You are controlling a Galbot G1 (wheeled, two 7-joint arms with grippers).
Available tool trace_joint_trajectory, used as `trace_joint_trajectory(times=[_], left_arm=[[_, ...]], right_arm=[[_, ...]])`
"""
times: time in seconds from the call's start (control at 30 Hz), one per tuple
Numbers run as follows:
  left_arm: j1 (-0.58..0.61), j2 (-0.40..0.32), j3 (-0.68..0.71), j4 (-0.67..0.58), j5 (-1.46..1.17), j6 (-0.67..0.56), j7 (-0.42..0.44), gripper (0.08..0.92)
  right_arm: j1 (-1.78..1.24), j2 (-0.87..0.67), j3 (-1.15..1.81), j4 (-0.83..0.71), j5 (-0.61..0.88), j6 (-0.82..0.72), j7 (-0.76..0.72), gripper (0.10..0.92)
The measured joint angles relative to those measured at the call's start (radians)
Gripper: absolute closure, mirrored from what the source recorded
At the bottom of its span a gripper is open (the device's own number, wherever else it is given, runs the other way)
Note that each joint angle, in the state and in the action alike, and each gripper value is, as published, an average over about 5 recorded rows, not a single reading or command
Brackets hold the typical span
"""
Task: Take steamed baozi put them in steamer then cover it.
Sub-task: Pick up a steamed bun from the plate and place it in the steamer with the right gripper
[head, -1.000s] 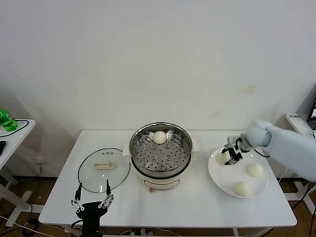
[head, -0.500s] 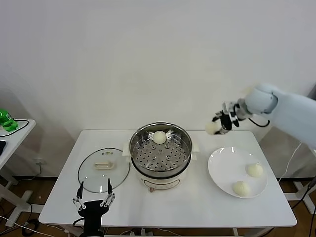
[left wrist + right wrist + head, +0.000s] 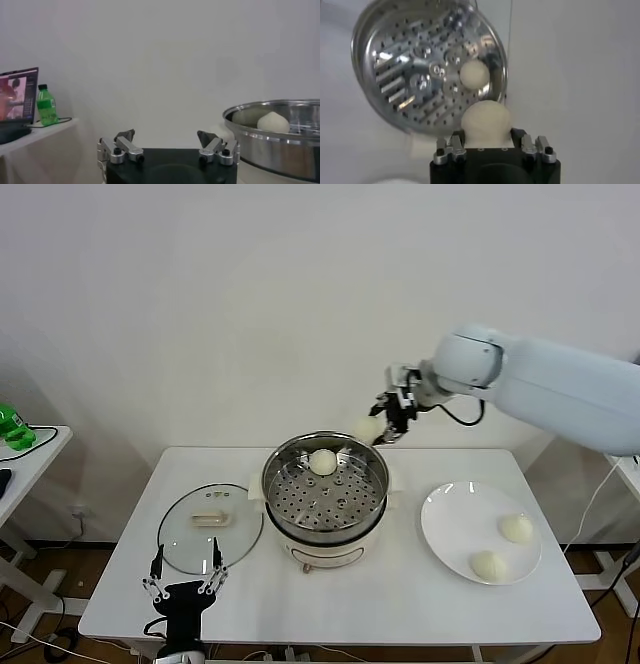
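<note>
here no writing reads — right pincer [image 3: 385, 424] pinches a baozi [image 3: 367, 427] above the steamer [image 3: 325, 487].

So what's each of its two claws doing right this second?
Left tool: open, empty, held well above the table by its front edge.
Right tool: shut on a bun, up beside the steamer's rim.

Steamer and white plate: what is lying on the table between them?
Nothing: in the head view, bare table separates the steamer from the plate.
</note>
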Motion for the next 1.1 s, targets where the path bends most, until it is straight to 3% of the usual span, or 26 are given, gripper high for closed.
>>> trace_joint_trajectory(times=[0.47, 1.1], left_arm=[[-0.014, -0.008, -0.017, -0.020, -0.009, 0.000, -0.002, 0.177], [-0.002, 0.000, -0.026, -0.047, -0.013, -0.003, -0.002, 0.177]], right_arm=[[-0.073, 0.247, -0.049, -0.123, 0.105, -0.075, 0.043, 0.448], [-0.176, 0.405, -0.064, -0.259, 0.097, -0.116, 0.049, 0.448]])
